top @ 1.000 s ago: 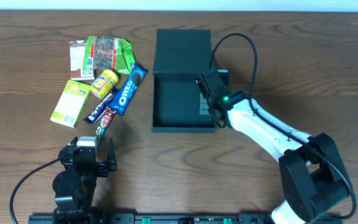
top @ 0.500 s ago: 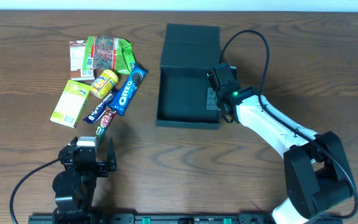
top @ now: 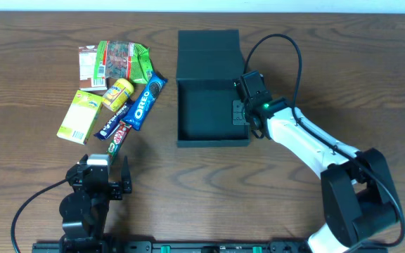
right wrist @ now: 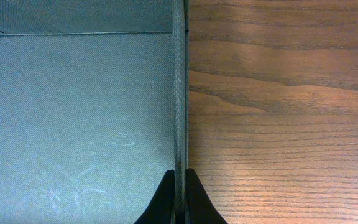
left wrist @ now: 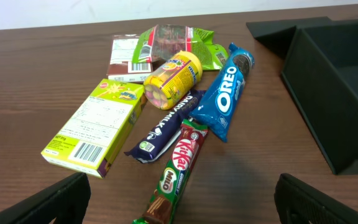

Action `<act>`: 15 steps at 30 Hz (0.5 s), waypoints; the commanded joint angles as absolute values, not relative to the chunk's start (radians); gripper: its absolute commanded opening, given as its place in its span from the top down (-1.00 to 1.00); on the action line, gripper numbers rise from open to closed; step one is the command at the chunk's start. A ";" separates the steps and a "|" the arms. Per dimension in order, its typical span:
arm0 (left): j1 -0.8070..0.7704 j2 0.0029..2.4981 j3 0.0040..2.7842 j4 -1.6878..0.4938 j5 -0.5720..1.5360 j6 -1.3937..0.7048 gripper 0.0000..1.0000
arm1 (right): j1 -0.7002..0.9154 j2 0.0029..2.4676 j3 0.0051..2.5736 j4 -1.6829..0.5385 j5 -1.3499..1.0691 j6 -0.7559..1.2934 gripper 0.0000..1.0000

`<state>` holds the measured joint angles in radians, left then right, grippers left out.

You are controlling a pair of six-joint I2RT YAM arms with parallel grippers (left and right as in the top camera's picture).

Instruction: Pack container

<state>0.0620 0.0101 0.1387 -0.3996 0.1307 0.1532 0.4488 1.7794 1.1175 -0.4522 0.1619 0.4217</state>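
The left claw (top: 105, 169) sits nearest the robot with its fingers spread wide and nothing between them, parked where it was a second ago.

Just beyond it the snacks lie untouched on the tabletop (top: 343, 70). A KitKat bar (left wrist: 182, 155) is closest, its green end seemingly reading "Milo", though the print is too angled to be sure. Beside it is a dark blue Dairy Milk bar (left wrist: 166, 124), then a blue Oreo sleeve (left wrist: 227, 90) with the name plain in white. To the left lies a yellow-green carton (left wrist: 95, 127), showing a barcode and fine print too small to read. Further off are a yellow tub (left wrist: 173, 78) of coloured sweets, a green packet (left wrist: 176, 40) and a brown packet (left wrist: 123, 56) with a barcode.

The change is on the other side. The right claw (right wrist: 178, 190) is pinched shut on the right wall of the container (top: 206, 112), one finger inside and one outside. Over the last second it has dragged the box to the right and away, then eased it a little back to the left and squared it up. The container now stands empty right of the snacks, its lid (top: 208, 55) lying open on the far side. This looks like positioning work; packing itself has not begun.
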 commanded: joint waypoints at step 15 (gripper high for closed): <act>0.065 0.004 0.119 -0.406 0.131 0.141 -0.91 | 0.446 1.547 1.217 -0.501 0.157 0.312 -0.98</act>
